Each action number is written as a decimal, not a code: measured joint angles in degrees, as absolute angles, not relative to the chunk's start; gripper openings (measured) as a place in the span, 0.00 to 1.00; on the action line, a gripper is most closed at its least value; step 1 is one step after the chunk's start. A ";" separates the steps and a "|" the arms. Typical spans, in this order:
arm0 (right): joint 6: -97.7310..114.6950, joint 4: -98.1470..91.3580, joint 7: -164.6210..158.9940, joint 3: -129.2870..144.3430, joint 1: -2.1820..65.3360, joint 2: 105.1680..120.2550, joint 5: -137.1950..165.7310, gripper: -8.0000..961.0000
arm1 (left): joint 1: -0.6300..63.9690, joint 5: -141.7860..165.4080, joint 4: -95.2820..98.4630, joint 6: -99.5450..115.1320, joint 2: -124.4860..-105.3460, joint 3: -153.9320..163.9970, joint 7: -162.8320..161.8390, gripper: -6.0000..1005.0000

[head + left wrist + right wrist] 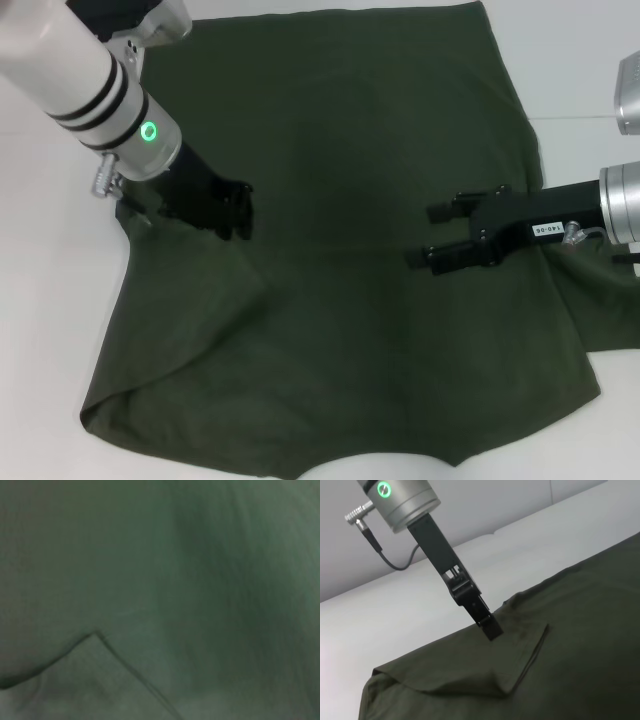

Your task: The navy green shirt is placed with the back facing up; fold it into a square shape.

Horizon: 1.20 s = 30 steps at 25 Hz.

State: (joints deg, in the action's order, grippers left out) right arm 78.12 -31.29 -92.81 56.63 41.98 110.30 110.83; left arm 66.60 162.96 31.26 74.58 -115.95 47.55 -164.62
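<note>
Both grippers are working over the navy green shirt [340, 260] spread plain-side up on the white table [45, 260]: left gripper [238, 212] at nine o'clock, seemingly shut, raised above the folded-in sleeve, right gripper [440, 235] at three, fingers apart, likely needing the opposite sleeve folded next.

Label on right gripper [445, 233]: small white sticker with dark characters, roughly "140-06" (too small to be sure)
Navy green shirt [340, 300]: no lettering showing
</note>
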 joint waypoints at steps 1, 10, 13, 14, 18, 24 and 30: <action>78.12 -31.29 -92.87 56.56 41.91 110.30 110.83 0.97 | 66.46 162.89 31.28 74.17 -116.22 46.98 -164.49 0.11; 76.10 -32.38 -95.91 56.11 41.65 110.17 110.67 0.97 | 58.66 141.90 37.21 77.90 -116.21 38.09 -142.24 0.37; 76.25 -32.77 -98.84 53.98 41.81 109.86 110.46 0.97 | 52.47 131.15 36.87 79.30 -115.44 37.17 -130.30 0.49; 76.45 -32.98 -99.93 53.37 41.90 109.81 110.46 0.97 | 50.18 128.08 36.62 79.90 -115.36 36.53 -126.05 0.53; 77.01 -34.59 -106.42 52.24 42.12 109.72 110.49 0.97 | 41.95 120.61 36.13 85.86 -116.32 29.65 -105.39 0.70; 77.74 -35.57 -116.84 51.71 42.47 108.95 110.48 0.97 | 34.27 120.10 32.75 95.71 -117.97 19.98 -79.85 0.88; 79.66 -35.57 -131.13 51.53 42.69 106.93 111.68 0.97 | 29.49 119.89 32.13 97.16 -120.14 18.68 -70.94 0.91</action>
